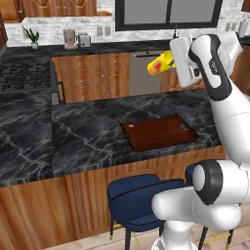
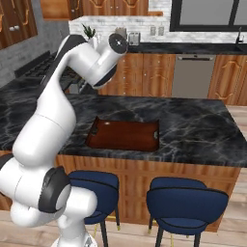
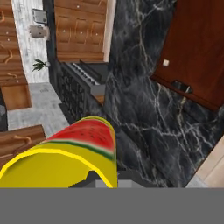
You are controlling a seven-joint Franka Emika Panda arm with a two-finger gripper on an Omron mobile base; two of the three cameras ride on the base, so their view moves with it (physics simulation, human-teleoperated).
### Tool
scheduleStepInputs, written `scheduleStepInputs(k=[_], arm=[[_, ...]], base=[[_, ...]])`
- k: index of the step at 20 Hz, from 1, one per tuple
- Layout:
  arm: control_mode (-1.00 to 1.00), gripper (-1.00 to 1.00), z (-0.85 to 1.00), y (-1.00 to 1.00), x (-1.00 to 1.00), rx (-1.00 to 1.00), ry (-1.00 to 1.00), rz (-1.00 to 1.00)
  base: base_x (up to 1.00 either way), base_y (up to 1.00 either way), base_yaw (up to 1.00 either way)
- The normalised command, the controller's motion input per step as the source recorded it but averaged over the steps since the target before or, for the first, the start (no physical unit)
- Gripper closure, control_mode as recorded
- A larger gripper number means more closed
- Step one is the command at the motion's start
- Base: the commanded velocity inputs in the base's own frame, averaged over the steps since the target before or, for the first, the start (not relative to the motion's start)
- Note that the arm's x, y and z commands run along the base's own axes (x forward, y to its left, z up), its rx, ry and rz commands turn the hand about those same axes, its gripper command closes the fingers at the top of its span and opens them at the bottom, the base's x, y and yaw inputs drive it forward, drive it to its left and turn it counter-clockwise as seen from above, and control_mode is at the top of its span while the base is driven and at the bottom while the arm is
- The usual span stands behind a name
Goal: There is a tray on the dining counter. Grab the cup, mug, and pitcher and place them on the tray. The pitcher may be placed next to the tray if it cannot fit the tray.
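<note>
My gripper (image 1: 168, 62) is shut on a yellow cup (image 1: 160, 64) with a red and green watermelon pattern, held tilted high above the far edge of the dining counter (image 1: 88, 132). In the hand view the cup (image 3: 65, 155) lies close at the lower left and hides my fingers. The dark reddish-brown tray (image 1: 158, 132) lies flat on the counter, below and nearer than the cup, with nothing on it; it also shows as the tray (image 2: 123, 135) and the tray (image 3: 197, 52). A pale grey cylinder that looks like the pitcher (image 1: 242, 28) stands on the back counter, partly behind my arm. The mug is out of view.
A stove (image 1: 24, 73) sits at the left and a steel dishwasher (image 1: 144, 73) behind the island. A small plant (image 1: 33, 36) and a toaster (image 1: 84, 40) stand on the back counter. Blue stools (image 2: 185, 202) line the island's near side.
</note>
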Motion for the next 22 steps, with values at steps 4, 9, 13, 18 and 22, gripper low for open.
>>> scheduleStepInputs(k=[4, 9, 13, 18, 22], arm=[[-1.00, 1.00, -0.02, 0.17, 0.00, -0.04, 0.01, 0.01], [-1.00, 1.00, -0.05, 0.06, 0.00, -0.04, 0.03, 0.09], [-1.00, 1.00, -0.34, -0.13, 0.02, -0.06, 0.05, 0.16], [-1.00, 1.00, -0.44, -0.15, 0.05, -0.13, 0.02, 0.16], [-1.00, 1.00, -0.46, -0.06, 0.09, -0.19, 0.03, 0.14]], base=[[0.00, 0.00, 0.00], [0.00, 0.00, 0.00], [0.00, 0.00, 0.00], [0.00, 0.00, 0.00], [0.00, 0.00, 0.00]])
